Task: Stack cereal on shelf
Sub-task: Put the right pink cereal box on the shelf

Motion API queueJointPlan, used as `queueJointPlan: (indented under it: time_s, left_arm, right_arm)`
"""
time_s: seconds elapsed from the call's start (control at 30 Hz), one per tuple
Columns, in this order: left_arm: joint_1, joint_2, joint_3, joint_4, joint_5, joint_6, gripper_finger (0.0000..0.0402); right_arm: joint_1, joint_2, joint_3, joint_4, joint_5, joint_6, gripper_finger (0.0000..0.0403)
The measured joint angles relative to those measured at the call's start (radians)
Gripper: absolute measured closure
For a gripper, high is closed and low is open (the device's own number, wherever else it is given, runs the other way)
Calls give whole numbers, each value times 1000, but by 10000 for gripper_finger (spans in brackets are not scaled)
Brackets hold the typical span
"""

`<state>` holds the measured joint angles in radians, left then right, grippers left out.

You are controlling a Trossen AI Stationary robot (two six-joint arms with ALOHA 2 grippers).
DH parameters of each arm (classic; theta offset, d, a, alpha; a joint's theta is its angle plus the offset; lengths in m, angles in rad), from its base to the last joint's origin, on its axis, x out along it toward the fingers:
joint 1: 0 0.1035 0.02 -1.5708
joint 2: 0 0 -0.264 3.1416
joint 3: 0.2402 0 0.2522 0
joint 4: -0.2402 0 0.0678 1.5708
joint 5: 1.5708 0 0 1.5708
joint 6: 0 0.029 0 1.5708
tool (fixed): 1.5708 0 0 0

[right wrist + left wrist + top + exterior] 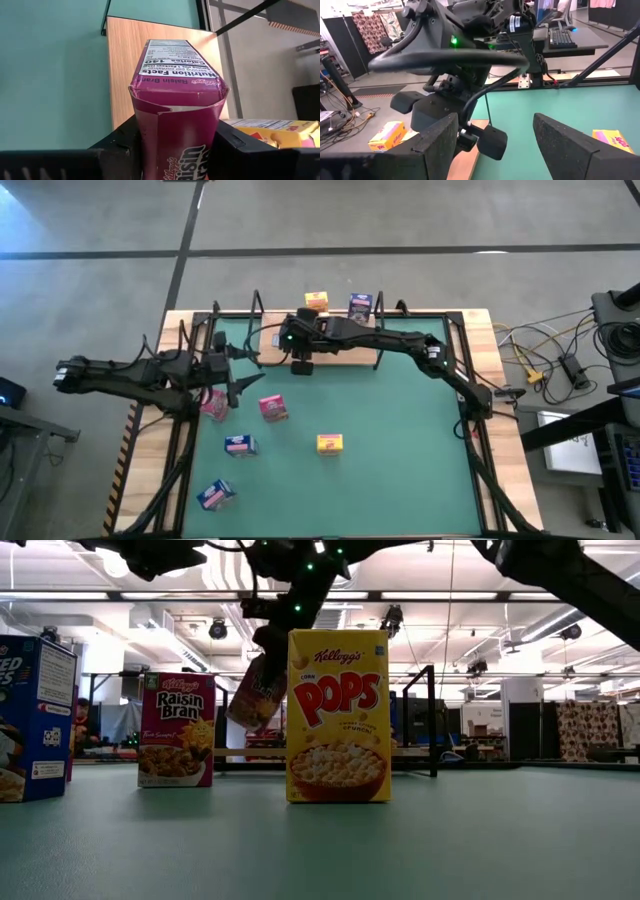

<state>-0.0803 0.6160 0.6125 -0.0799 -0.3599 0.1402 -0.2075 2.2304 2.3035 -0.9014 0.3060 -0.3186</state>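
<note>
A pink Raisin Bran cereal box [177, 95] hangs over the light-wood shelf [122, 65] at the table's far side, with my right gripper [177, 150] shut on it. In the low view the box [258, 690] shows tilted, behind a standing yellow Pops box [338, 715]. My left gripper [495, 150] is open and holds nothing; it stays level over the table's left part [240, 370], near two pink boxes [213, 404] [273, 409]. Blue [240, 445] [215, 494] and yellow [330, 443] boxes lie on the green mat. My right gripper pinches the pink box between its two fingers, one on each of two opposite sides [145, 135], near the end closest to the wrist. The fingers slant down from the table's right. The box is lifted clear of the shelf and tilted, with its nutrition panel [177, 65] facing up.
A yellow box [316, 301] and a blue box [361, 305] stand at the shelf's far edge. Black wire brackets [258, 310] rise at the shelf's ends. Another Raisin Bran box [177, 730] and a blue box [35, 715] stand near the low camera. Cables lie beyond the table's right edge [545, 360].
</note>
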Motion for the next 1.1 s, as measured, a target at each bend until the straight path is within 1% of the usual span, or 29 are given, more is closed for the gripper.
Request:
queueJointPlan:
  time_s: [0.2,0.33,0.6,0.83,0.97,1.1]
  left_arm:
    - [0,0,0,0,0,0,159]
    - [0,0,0,0,0,0,159]
    - [0,0,0,0,0,0,159]
    - [0,14,0,4,1,0,159]
    - [0,28,0,13,1,4,159]
    - [0,43,0,27,2,4,159]
  right_arm:
    - [-3,4,0,4,-27,0,213]
    - [-3,4,-1,18,-27,-8,197]
    - [-3,4,1,23,-26,-20,193]
    - [-3,3,53,28,-23,-45,193]
    - [-3,-16,52,29,-17,-62,193]
    - [-3,-59,52,-7,-18,-59,193]
